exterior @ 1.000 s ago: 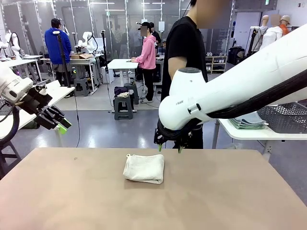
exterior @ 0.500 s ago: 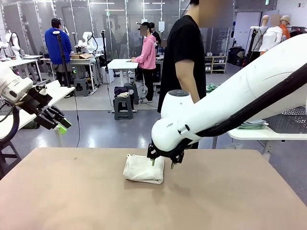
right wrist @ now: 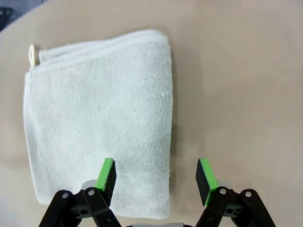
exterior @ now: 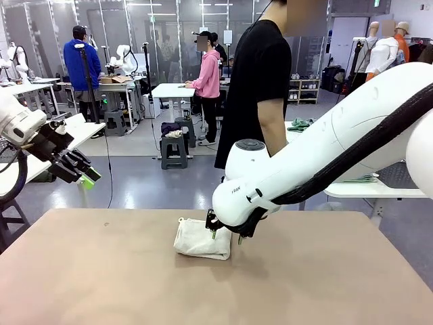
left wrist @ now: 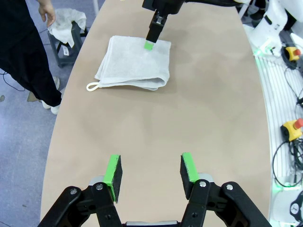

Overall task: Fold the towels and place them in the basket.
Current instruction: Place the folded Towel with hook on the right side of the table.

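One off-white towel [exterior: 201, 240] lies folded on the tan table [exterior: 122, 271], its hanging loop at the far left corner. My right gripper [exterior: 225, 236] is down at the towel's right edge, open. In the right wrist view the right gripper [right wrist: 156, 177] straddles that edge: one pad over the towel [right wrist: 99, 113], the other over bare table. My left gripper [exterior: 81, 172] hangs raised beyond the table's left side, open and holding nothing. Its own view shows the left gripper [left wrist: 150, 171] over bare table, with the towel [left wrist: 135, 64] farther off. The basket is hidden behind my right arm.
A person in a black shirt [exterior: 257, 88] stands at the far edge, beside a white side table [exterior: 358, 191] with a stack of folded cloths [exterior: 358, 179]. Green cloths [exterior: 298, 124] lie farther back. A stool with white cloth [left wrist: 66, 23] stands on the floor.
My right arm came down and to the left, bringing its open gripper from above the far edge onto the towel's right side. The left arm stayed still.
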You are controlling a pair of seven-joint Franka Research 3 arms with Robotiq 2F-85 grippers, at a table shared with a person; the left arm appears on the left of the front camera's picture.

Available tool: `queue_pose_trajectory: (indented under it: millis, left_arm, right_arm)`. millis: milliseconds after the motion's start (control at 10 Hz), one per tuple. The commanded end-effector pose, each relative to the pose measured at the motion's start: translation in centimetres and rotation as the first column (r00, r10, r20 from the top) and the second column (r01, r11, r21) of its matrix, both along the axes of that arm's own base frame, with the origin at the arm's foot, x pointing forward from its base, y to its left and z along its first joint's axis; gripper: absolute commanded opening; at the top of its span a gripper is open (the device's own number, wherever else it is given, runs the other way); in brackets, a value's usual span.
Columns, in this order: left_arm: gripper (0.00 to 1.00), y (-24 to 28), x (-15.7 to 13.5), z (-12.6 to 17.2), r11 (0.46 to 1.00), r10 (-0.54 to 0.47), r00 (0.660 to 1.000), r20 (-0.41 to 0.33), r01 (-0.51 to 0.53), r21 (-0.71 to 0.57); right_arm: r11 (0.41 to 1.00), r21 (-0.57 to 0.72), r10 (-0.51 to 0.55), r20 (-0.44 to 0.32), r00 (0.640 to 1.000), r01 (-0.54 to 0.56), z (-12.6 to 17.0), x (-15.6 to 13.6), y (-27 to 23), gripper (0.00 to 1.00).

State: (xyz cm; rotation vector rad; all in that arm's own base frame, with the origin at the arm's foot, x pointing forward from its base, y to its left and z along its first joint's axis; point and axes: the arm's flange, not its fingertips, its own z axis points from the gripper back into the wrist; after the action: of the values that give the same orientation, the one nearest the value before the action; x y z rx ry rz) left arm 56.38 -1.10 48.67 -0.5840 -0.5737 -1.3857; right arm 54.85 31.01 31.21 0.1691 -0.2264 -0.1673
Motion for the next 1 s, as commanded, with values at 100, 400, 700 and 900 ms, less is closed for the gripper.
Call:
queue_pose_trajectory:
  millis: [100,400,700,900]
  left_arm:
    - [0.64,0.0,-0.1,0.1,1.000,0.002,1.000,0.005,-0.002,0.004]
    - [0.64,0.0,-0.1,0.1,1.000,0.002,1.000,0.005,-0.002,0.004]
    - [0.64,0.0,-0.1,0.1,1.000,0.002,1.000,0.005,-0.002,0.004]
    - [0.64,0.0,-0.1,0.1,1.000,0.002,1.000,0.005,-0.002,0.004]
  right_arm:
    - [0.999,0.003,-0.050,0.047,0.998,0.050,-0.4,0.3,0.4,0.85]
    - [0.997,0.062,-0.041,0.031,0.999,0.039,-1.1,1.2,0.4,0.85]
    - [0.997,0.066,-0.046,0.039,0.998,0.044,-1.4,1.6,0.3,0.85]
    - [0.997,0.070,-0.041,0.047,0.998,0.037,-1.6,1.7,0.3,0.66]
